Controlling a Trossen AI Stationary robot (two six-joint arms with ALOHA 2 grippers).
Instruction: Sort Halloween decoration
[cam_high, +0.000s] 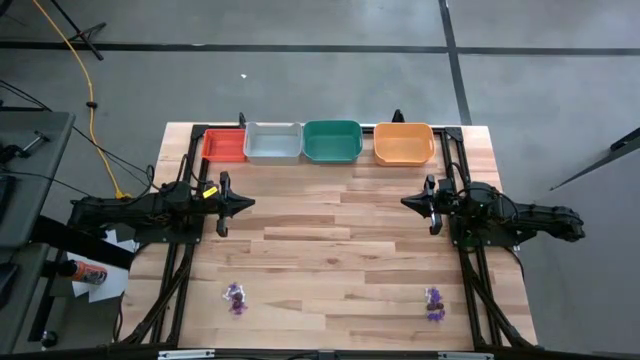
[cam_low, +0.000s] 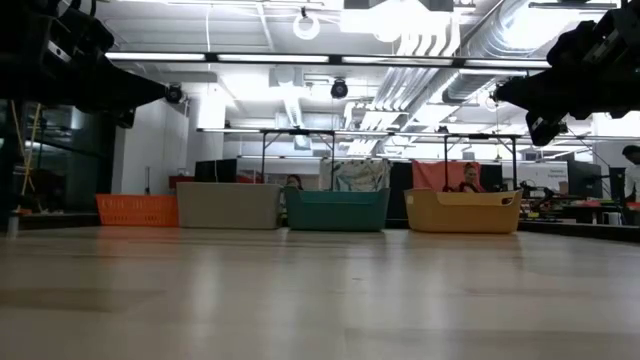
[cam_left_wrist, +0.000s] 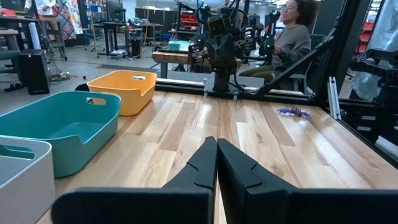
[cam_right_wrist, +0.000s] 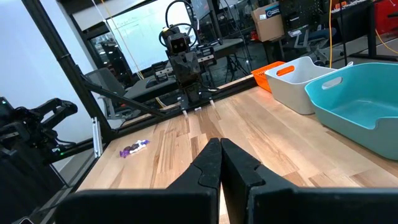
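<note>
The trinkets lie in two small purple clusters on the near part of the table (cam_high: 330, 250), well apart from each other: one cluster (cam_high: 236, 297) toward the left side, the other (cam_high: 434, 304) toward the right side. Each is too small to count piece by piece. The right cluster shows in the left wrist view as a low purple heap (cam_left_wrist: 294, 112) on the wood; the left cluster shows in the right wrist view (cam_right_wrist: 134, 148) the same way. Neither touches a tray or a gripper.

Four trays stand in one row along the far edge, touching or nearly so: red tray (cam_high: 224, 146), grey tray (cam_high: 272, 142), green tray (cam_high: 332, 141), orange tray (cam_high: 404, 143). No trinkets are visible in them.

Two arms hover at mid-table, facing each other across bare wood. The left gripper (cam_high: 243, 203) has its fingers pressed together on nothing; the right gripper (cam_high: 407, 202) likewise has its fingers together and holds nothing. Both are well away from the clusters.

A person (cam_left_wrist: 292, 37) sits in the room beyond the table.
</note>
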